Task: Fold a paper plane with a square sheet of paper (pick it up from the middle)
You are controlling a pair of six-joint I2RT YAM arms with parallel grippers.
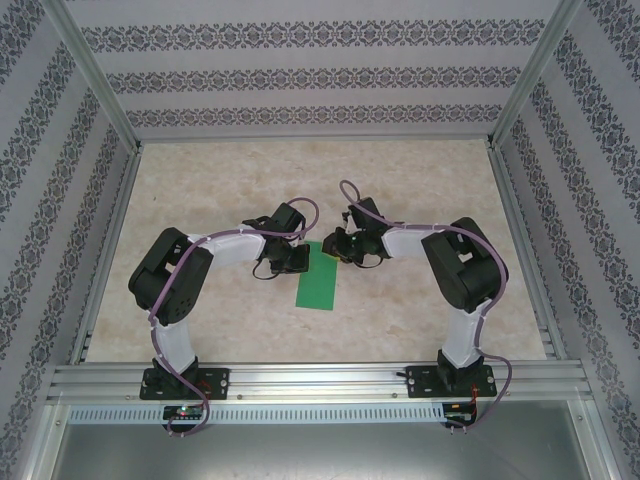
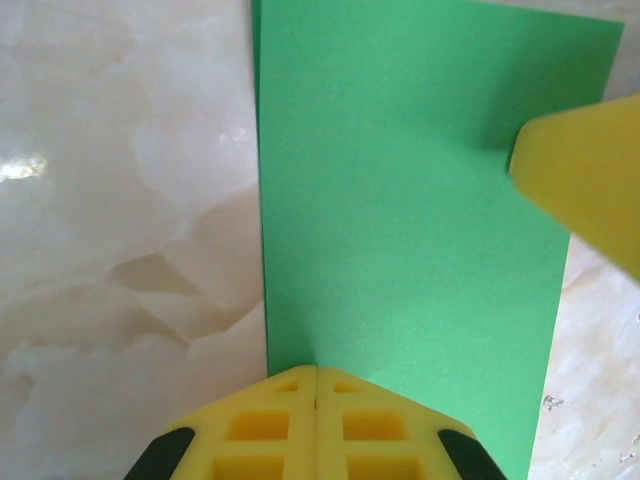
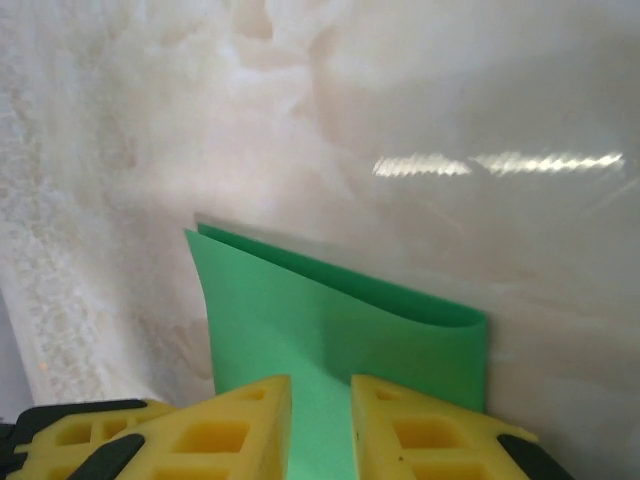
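Note:
The square sheet of paper (image 1: 320,280) lies on the table as a bright-green strip, folded in half. In the right wrist view the sheet of paper (image 3: 330,330) has two layers that gape a little along the far edge. My left gripper (image 1: 297,262) is shut, and its joined tips (image 2: 316,372) rest on the paper (image 2: 400,200) near its left long edge. My right gripper (image 1: 343,250) stands at the strip's far right corner. Its yellow fingers (image 3: 250,420) are a little apart, with green paper showing in the gap. One right finger (image 2: 580,170) touches the paper's right edge. The paper plane is out of view.
The pale marble-patterned tabletop (image 1: 420,190) is walled in by patterned panels and an aluminium frame (image 1: 320,380) along the near edge. Both arms bend inward toward the middle, with their bases at the near rail.

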